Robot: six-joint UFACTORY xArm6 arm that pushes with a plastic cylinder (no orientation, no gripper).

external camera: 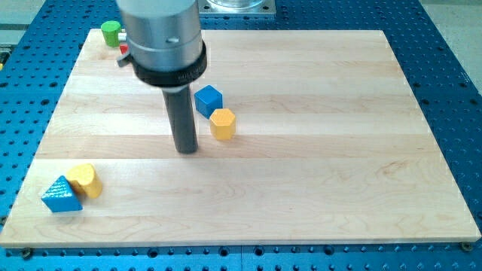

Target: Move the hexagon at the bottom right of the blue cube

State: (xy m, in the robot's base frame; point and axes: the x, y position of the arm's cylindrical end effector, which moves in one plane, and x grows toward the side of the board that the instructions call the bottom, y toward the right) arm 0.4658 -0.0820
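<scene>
A yellow hexagon block lies near the board's middle, touching the lower right of the blue cube. My tip rests on the board to the left of and a little below the yellow hexagon, a short gap away, and below the blue cube.
A blue triangle block and a yellow block sit together at the view's bottom left. A green cylinder and a partly hidden red block are at the top left. The wooden board lies on a blue perforated table.
</scene>
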